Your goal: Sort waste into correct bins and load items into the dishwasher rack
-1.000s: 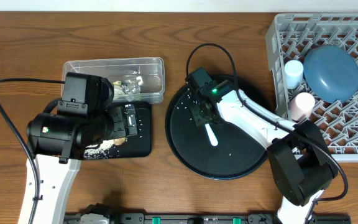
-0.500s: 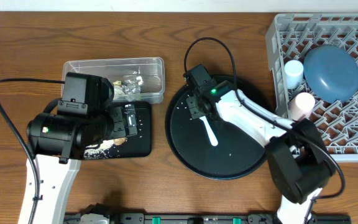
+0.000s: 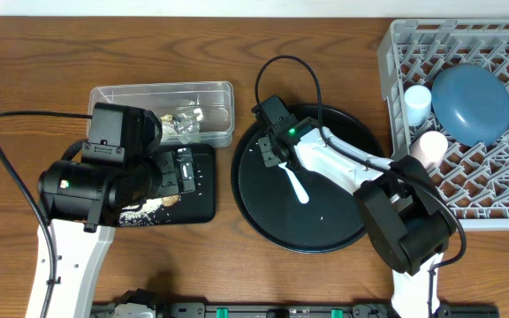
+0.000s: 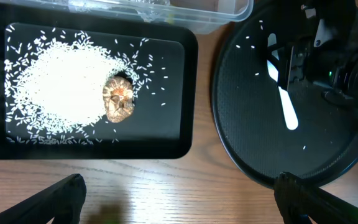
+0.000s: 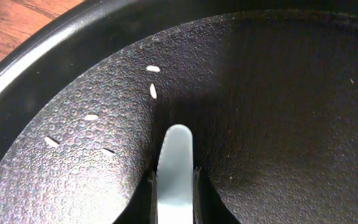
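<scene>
My right gripper (image 3: 277, 152) is shut on the handle of the pale blue spoon (image 3: 300, 188) low over the large round black tray (image 3: 325, 231). In the right wrist view the spoon (image 5: 174, 163) sits between my fingertips (image 5: 174, 194), with a few rice grains (image 5: 153, 69) on the tray ahead. My left gripper (image 4: 179, 186) is open and empty, high over the table near the flat black tray (image 4: 173, 124). That tray holds a rice heap (image 4: 61, 81) and the brown lump (image 4: 119, 99). The spoon also shows in the left wrist view (image 4: 286, 102).
The clear tub (image 3: 162, 93) behind the flat black tray (image 3: 203, 208) holds crumpled wrappers (image 3: 184, 124). The grey rack (image 3: 396, 53) at the far right holds the dark blue plate (image 3: 471, 104), the light blue cup (image 3: 418, 104) and the pinkish-white cup (image 3: 429, 148).
My right gripper has moved a little toward the far left rim of the round tray, and has just shut on the spoon handle. The left arm has not moved.
</scene>
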Tool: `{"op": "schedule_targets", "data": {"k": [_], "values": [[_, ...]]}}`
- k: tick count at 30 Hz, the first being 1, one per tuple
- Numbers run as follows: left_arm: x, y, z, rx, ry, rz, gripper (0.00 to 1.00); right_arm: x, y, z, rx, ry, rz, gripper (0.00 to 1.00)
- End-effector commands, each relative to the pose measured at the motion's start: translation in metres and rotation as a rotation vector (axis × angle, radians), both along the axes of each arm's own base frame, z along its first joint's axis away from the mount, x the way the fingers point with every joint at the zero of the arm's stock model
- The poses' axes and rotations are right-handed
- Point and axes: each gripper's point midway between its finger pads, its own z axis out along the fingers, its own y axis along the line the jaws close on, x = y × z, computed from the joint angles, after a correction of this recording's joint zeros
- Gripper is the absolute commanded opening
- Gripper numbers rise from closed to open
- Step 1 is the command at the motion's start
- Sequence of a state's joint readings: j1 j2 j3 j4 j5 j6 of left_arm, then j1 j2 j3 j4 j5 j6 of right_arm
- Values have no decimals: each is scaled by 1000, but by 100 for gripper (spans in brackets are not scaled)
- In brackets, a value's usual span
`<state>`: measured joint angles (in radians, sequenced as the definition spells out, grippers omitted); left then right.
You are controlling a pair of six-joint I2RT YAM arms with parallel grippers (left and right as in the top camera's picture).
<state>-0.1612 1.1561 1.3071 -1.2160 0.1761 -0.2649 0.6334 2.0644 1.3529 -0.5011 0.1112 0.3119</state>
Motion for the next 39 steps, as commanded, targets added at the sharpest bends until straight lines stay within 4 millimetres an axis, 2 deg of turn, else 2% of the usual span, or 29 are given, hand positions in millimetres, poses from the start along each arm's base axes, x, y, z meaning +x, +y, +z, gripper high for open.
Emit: {"op": "schedule_targets", "data": {"k": [1,6,12,18,25,30,35,39], "values": [[0,2,1,12,-5,1,98,-26,-9,-45,-63,111,2,1],[0,2,1,12,-4,1,98,-20,-7,-32,-44,85,-4,1],[0,2,1,12,-4,1,98,-6,-4,13,24,1,-15,1],[0,2,1,12,-4,1,98,-4,1,51,86,-47,-6,1],[0,2,1,12,-5,1,98,-9,-2,65,95,-46,-4,1],[0,2,1,12,-4,1,98,-14,-27,78,70,-20,-35,1],[0,2,1,12,-4,1,98,-16,-71,105,41,-13,-45,1],[0,2,1,12,-4,1,98,-22,-115,130,11,-17,-71,1]]}}
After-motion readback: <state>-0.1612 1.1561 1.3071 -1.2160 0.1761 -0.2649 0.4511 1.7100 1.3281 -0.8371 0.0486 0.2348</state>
